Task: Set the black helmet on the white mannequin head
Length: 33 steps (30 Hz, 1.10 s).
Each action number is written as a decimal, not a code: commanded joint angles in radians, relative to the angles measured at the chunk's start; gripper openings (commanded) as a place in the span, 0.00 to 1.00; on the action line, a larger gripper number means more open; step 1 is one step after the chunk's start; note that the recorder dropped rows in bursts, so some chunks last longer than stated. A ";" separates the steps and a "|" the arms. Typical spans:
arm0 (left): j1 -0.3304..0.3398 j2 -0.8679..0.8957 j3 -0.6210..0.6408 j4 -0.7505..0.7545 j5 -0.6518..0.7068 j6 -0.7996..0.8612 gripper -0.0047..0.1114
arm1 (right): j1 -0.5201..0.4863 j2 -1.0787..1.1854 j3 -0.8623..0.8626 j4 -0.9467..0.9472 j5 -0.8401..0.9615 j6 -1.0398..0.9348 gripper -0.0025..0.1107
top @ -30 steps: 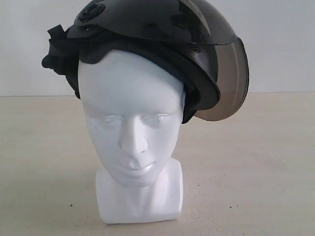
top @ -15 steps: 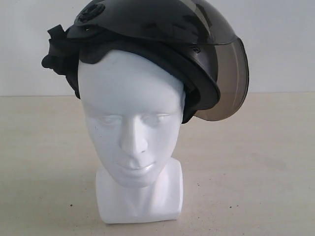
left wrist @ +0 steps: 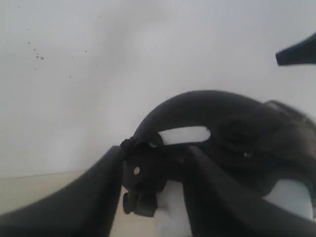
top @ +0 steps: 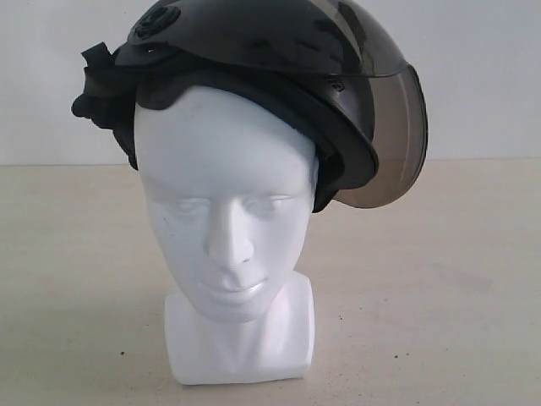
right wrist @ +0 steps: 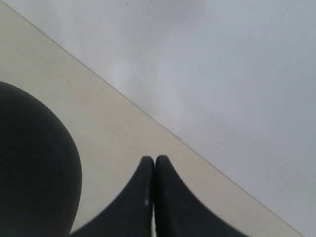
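The black helmet point(top: 270, 51) sits on top of the white mannequin head point(top: 224, 211), turned so that its smoky visor point(top: 393, 144) hangs off to the right of the face. A bundle of black straps and padding point(top: 97, 93) sticks out on the left. In the left wrist view my left gripper point(left wrist: 154, 150) is open, one finger on each side of that strap bundle point(left wrist: 143, 182), with the helmet shell point(left wrist: 237, 133) beyond. My right gripper point(right wrist: 154, 160) is shut and holds nothing, next to a dark rounded shape point(right wrist: 29, 168). Neither gripper shows in the exterior view.
The mannequin's block base point(top: 241, 342) stands on a beige tabletop point(top: 439, 279). A plain white wall point(top: 482, 68) runs behind the table.
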 commanded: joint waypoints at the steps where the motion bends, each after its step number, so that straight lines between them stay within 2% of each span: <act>1: -0.065 0.063 -0.015 -0.036 0.033 0.281 0.46 | -0.008 -0.001 -0.005 0.006 -0.003 -0.010 0.02; 2: -0.102 0.104 -0.015 -0.036 0.038 0.431 0.47 | -0.008 -0.001 -0.005 0.006 -0.003 -0.012 0.02; 3: -0.115 0.121 -0.015 -0.036 0.041 0.507 0.47 | -0.008 -0.001 -0.005 0.006 -0.003 -0.012 0.02; 4: -0.141 0.162 -0.015 -0.036 0.038 0.704 0.47 | -0.008 -0.001 -0.005 0.006 -0.003 -0.012 0.02; 6: -0.146 0.211 -0.015 -0.032 0.029 0.868 0.47 | -0.008 -0.001 -0.005 0.006 0.014 -0.011 0.02; 10: -0.146 0.233 -0.015 -0.020 -0.091 1.004 0.47 | -0.008 -0.001 -0.005 0.006 0.014 -0.011 0.02; 12: -0.146 0.240 -0.015 -0.020 -0.148 1.026 0.47 | -0.008 -0.001 -0.005 0.006 0.014 -0.011 0.02; 30: -0.146 0.357 -0.015 -0.020 -0.243 1.026 0.47 | -0.008 0.050 -0.005 0.011 -0.017 -0.013 0.02; 32: -0.146 0.362 -0.015 -0.020 -0.265 1.026 0.42 | -0.008 0.047 -0.005 0.011 -0.017 -0.013 0.02; 33: -0.146 0.362 -0.015 -0.020 -0.276 1.026 0.34 | -0.008 0.046 -0.005 0.007 -0.017 -0.016 0.02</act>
